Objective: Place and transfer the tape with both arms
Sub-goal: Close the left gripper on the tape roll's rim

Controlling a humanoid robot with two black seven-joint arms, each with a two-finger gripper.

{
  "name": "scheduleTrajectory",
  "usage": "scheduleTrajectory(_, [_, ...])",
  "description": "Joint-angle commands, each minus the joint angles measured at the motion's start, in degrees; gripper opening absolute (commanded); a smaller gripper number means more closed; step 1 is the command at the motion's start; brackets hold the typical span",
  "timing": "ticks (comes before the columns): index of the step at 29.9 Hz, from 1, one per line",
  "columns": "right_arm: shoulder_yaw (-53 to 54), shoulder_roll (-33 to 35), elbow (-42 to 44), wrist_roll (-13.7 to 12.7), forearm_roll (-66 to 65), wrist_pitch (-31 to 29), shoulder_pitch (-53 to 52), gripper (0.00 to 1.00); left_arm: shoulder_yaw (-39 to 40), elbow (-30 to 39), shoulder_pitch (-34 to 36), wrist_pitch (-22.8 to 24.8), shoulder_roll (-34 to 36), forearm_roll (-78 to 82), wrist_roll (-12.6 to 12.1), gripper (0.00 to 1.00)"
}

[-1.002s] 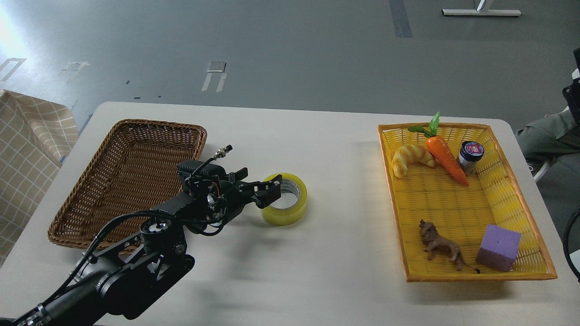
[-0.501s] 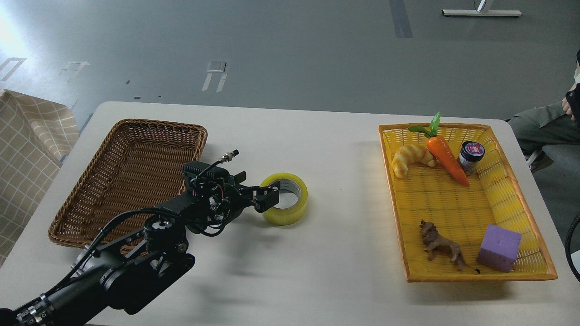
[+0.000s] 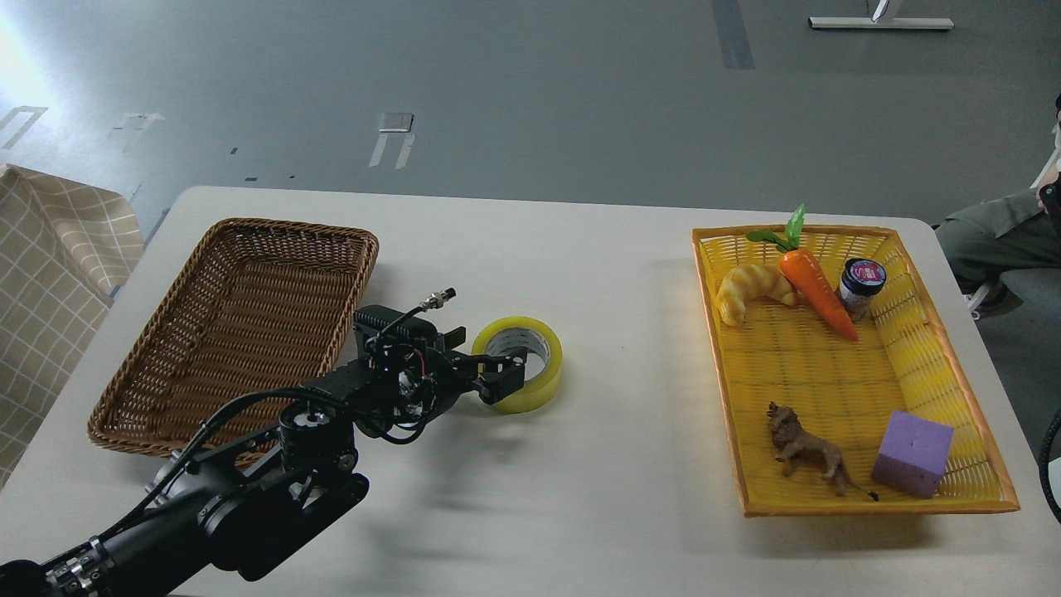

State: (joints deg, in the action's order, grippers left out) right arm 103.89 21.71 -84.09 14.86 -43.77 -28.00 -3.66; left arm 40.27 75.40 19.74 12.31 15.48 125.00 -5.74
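The tape (image 3: 530, 377), a yellow translucent roll with a whitish-grey core, lies flat on the white table (image 3: 580, 497) left of centre. My left arm comes in from the lower left. Its gripper (image 3: 507, 378) is down at the roll's near-left side. One finger reaches over the core hole and the other sits outside the wall, so the jaws straddle the wall. They look open, with the tape resting on the table. My right arm and gripper are out of view.
An empty brown wicker basket (image 3: 166, 390) stands left of the arm. A yellow basket (image 3: 953, 390) at the right holds a croissant (image 3: 750, 290), a carrot (image 3: 816, 290), a small jar (image 3: 860, 286), a toy lion (image 3: 804, 452) and a purple foam cube (image 3: 912, 454). A person sits at the right edge.
My left gripper has moved right and down onto the roll's near-left wall. The tape has not moved. The person at the right edge has shifted.
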Motion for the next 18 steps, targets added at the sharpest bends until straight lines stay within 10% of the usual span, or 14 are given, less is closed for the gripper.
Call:
scheduleTrajectory(1, [0.3, 0.0, 0.2, 0.1, 0.0, 0.0, 0.2, 1.00, -0.2, -1.4, 0.6, 0.0, -0.5, 0.0, 0.7, 0.91])
scheduleTrajectory(4, [0.3, 0.0, 0.2, 0.0, 0.0, 0.0, 0.2, 1.00, -0.2, -2.5, 0.9, 0.2, -0.7, 0.0, 0.8, 0.66])
scheduleTrajectory(18, [0.9, 0.1, 0.3, 0.1, 0.0, 0.0, 0.8, 1.00, -0.1, -3.3, 1.1, 0.3, -0.4, 0.0, 0.8, 0.18])
